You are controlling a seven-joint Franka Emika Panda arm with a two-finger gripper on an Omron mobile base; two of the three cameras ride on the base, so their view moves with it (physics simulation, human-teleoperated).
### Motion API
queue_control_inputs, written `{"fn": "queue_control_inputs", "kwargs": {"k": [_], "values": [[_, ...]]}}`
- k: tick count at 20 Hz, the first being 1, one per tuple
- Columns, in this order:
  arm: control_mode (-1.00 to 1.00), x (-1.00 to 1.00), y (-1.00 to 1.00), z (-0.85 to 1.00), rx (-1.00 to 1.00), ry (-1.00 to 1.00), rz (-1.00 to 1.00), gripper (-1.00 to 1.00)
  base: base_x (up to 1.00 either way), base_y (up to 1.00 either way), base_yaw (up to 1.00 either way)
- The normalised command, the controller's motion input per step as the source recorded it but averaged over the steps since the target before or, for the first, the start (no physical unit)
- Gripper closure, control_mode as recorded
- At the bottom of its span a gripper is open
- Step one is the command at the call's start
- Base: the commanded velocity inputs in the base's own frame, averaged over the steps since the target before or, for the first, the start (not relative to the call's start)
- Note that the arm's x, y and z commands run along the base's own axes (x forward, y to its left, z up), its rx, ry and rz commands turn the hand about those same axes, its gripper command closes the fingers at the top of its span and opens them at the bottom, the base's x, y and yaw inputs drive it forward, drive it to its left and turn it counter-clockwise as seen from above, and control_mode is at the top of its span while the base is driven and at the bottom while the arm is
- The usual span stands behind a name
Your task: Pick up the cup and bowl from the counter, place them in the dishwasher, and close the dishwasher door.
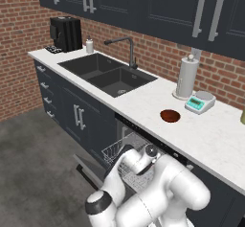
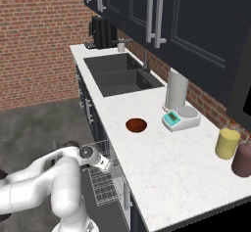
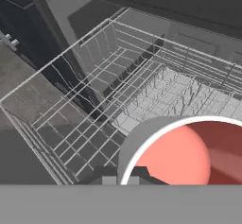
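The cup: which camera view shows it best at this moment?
The hand view: the cup sits close up, its salmon-red inside facing the camera, above the dishwasher's wire rack. In the left and right base views the arm hangs over the rack and I cannot make the cup out.

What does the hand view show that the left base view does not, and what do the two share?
Hand view alone: the cup, close up at the gripper, grey-white outside and salmon-red inside, above the pulled-out silver wire rack, whose wires and tines are plain.

Left base view alone: the bowl lying on the counter, the double sink, the faucet, the paper towel roll, the kitchen scale and the coffee machine.

Both: the open dishwasher with its rack drawn out.
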Motion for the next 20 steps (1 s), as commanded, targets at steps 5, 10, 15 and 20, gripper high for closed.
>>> {"fn": "queue_control_inputs", "kwargs": {"k": [5, 10, 15, 20], "values": [[-1.00, 0.27, 0.05, -0.28, 0.00, 0.00, 0.00, 1.00, 0.00, 0.00, 0.00], [-1.00, 0.14, 0.26, -0.53, -0.04, 0.00, 0.00, 1.00, 0.00, 0.00, 0.00], [-1.00, 0.19, 0.01, -0.47, 0.00, 0.01, 0.00, 1.00, 0.00, 0.00, 0.00], [-1.00, 0.14, 0.00, -0.36, 0.00, 0.08, 0.00, 1.00, 0.00, 0.00, 0.00]]}}
